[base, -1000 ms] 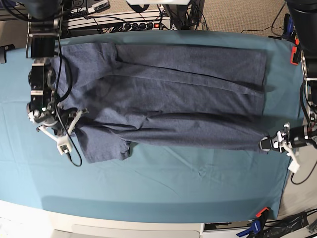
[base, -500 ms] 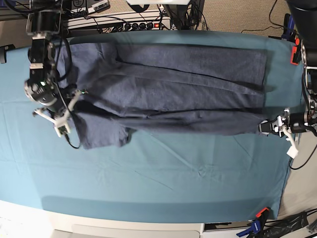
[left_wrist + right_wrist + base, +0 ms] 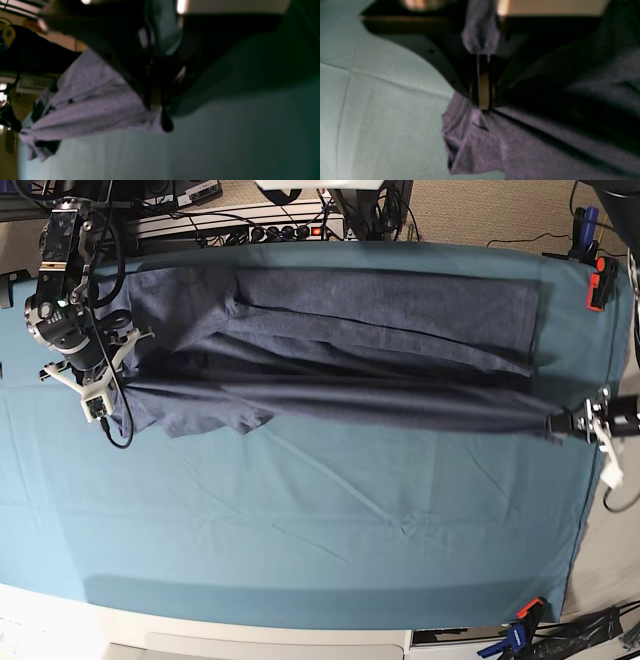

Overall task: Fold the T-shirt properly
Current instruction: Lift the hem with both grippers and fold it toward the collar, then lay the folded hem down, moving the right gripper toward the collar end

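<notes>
Two grippers pinch opposite ends of the T-shirt (image 3: 340, 350), which lies stretched across the far half of the teal table cloth (image 3: 330, 530). At the scene's left, the right gripper (image 3: 118, 380) is clamped on the sleeve end. At the scene's right, the left gripper (image 3: 572, 422) is closed on the hem corner, the near edge pulled taut between them.

No text, label, brand or number could be read anywhere, neither on the T-shirt (image 3: 340, 350) nor on the teal table cloth (image 3: 300, 520).
</notes>
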`<state>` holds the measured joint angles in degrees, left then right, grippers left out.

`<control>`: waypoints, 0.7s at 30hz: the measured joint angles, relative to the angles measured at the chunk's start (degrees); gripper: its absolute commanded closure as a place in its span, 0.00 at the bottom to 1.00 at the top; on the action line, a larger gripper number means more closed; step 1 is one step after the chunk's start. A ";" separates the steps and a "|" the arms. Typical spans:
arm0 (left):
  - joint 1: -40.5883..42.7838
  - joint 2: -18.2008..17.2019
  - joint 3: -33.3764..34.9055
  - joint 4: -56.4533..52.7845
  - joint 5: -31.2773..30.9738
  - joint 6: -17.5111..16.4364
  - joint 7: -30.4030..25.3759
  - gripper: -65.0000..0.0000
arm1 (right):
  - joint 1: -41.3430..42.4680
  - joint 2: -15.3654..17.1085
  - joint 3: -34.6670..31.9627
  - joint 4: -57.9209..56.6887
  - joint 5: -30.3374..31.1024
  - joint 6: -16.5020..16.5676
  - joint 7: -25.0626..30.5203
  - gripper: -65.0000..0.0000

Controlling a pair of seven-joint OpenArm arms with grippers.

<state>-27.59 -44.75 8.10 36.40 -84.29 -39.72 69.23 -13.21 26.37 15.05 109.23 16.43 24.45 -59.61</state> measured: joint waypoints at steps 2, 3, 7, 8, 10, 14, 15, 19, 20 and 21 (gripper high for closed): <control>1.31 0.00 0.00 -0.02 0.02 0.00 0.28 1.00 | 0.07 0.02 0.00 0.02 -0.02 0.00 0.04 1.00; 1.88 0.00 0.00 -0.02 0.02 0.00 0.22 1.00 | 0.07 0.02 0.00 0.02 -0.02 0.00 0.02 1.00; 3.87 0.00 0.00 0.04 -0.24 -0.02 0.24 1.00 | 0.04 0.00 0.00 0.02 -1.57 -0.02 -0.70 1.00; 4.31 0.02 -0.02 0.04 -0.24 -0.02 0.39 1.00 | 0.04 0.02 0.00 0.02 -2.01 -0.02 -1.01 1.00; 5.38 0.00 -0.81 0.04 0.00 0.00 0.39 1.00 | 0.02 0.09 0.15 0.02 -3.91 -0.63 -2.19 1.00; 6.91 0.02 -3.37 0.20 0.00 0.00 0.39 1.00 | -0.44 0.13 0.31 0.15 -3.45 -0.59 -2.62 1.00; 7.34 0.02 -3.96 0.35 -0.04 0.00 0.37 1.00 | -1.03 0.13 0.31 0.61 -3.78 -0.63 -2.71 1.00; 9.40 0.00 -5.88 0.92 -0.50 -0.02 0.35 1.00 | -4.04 0.11 0.31 4.70 -6.08 -1.14 -2.97 1.00; 9.81 0.00 -6.34 1.33 -0.50 0.00 0.35 1.00 | -4.66 0.13 0.31 5.81 -6.95 -1.84 -2.95 1.00; 10.29 0.00 -6.73 1.70 -0.48 0.00 0.31 1.00 | -5.20 0.13 0.31 6.93 -8.04 -2.38 -2.95 1.00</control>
<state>-17.30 -44.75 1.37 38.11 -84.77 -39.72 69.54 -18.41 26.50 15.35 116.16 8.38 22.06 -62.57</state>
